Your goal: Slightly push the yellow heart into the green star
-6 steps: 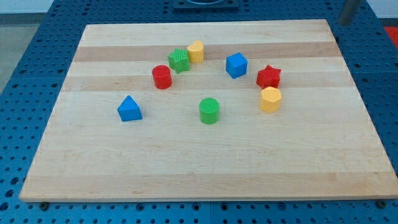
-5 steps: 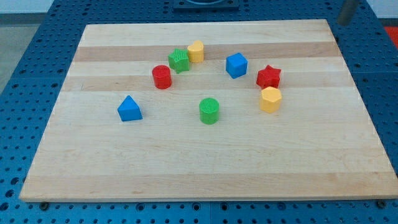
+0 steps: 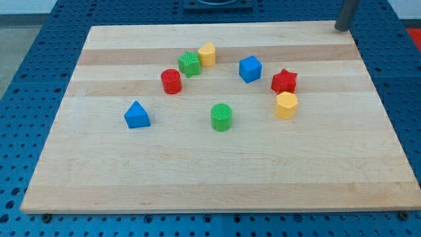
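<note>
The yellow heart [image 3: 208, 54] is seen at the counter's [image 3: 217, 178] upper middle, already touching the green star [image 3: 189, 64] at its lower left; little is judged left. Its pointing cannot be made out. My tip [image 3: 341, 28] stands well apart, top right. No pincer exists.

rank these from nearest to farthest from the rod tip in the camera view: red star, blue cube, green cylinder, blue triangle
My tip sits at the view's top right, off the blocks.
1. Red star, right side, nearest.
2. Blue cube, just left of the star, a little farther.
3. Green cylinder, board's middle.
4. Blue triangle, left side, farthest.
</note>
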